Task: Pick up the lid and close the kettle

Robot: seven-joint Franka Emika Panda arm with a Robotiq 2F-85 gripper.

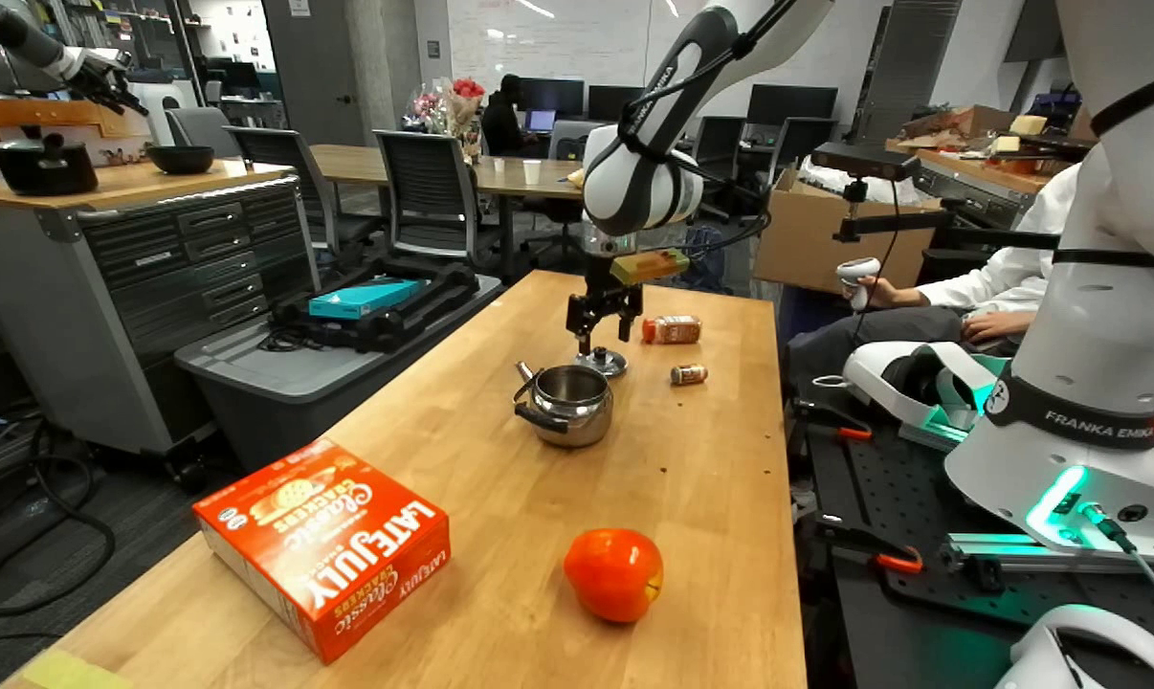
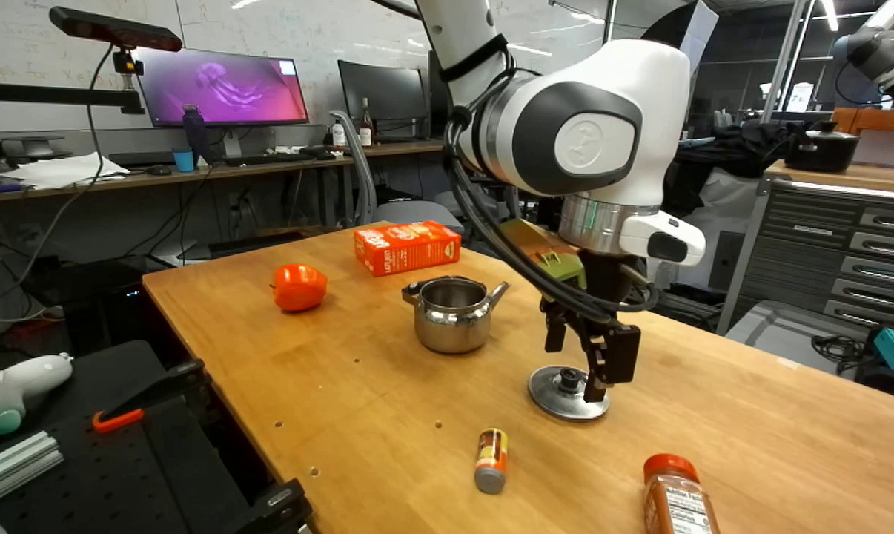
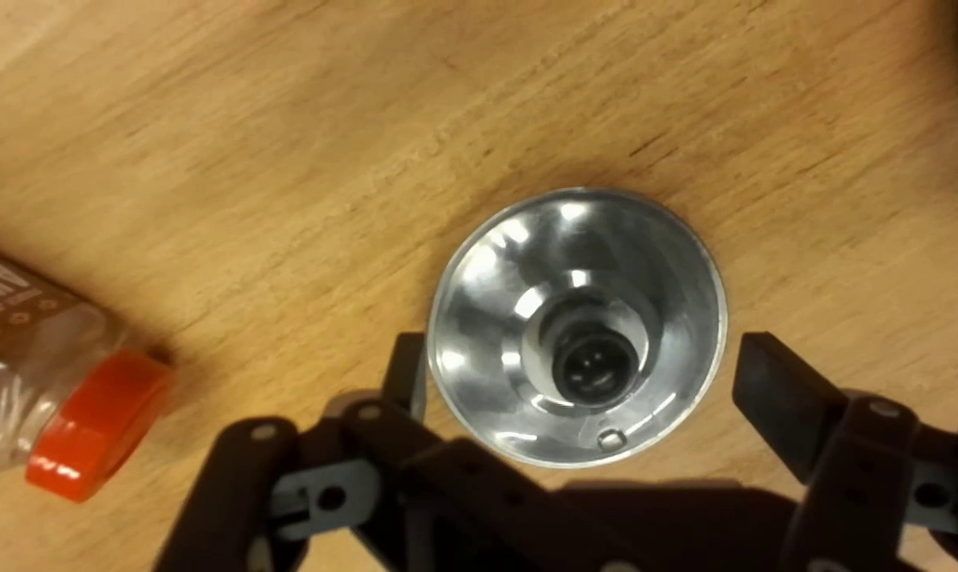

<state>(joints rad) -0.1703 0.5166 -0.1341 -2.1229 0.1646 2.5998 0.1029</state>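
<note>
The lid is a round silvery disc with a black knob, lying knob up on the wooden table. It shows in both exterior views (image 1: pixel 603 362) (image 2: pixel 554 400) and in the middle of the wrist view (image 3: pixel 578 327). The shiny kettle (image 1: pixel 577 419) stands upright near the lid with its mouth uncovered; it also shows in an exterior view (image 2: pixel 453 326). Its black handle hangs to one side. My gripper (image 1: pixel 605 342) is open just above the lid. In the wrist view its fingers (image 3: pixel 586 381) stand on either side of the lid, with nothing between them gripped.
A red-capped spice jar (image 1: pixel 675 330) lies near the lid and shows in the wrist view (image 3: pixel 102 425). A small can (image 2: pixel 491 460) lies close by. A red cracker box (image 1: pixel 323 545) and an orange-red pepper-like object (image 1: pixel 615 574) sit beyond the kettle from the lid.
</note>
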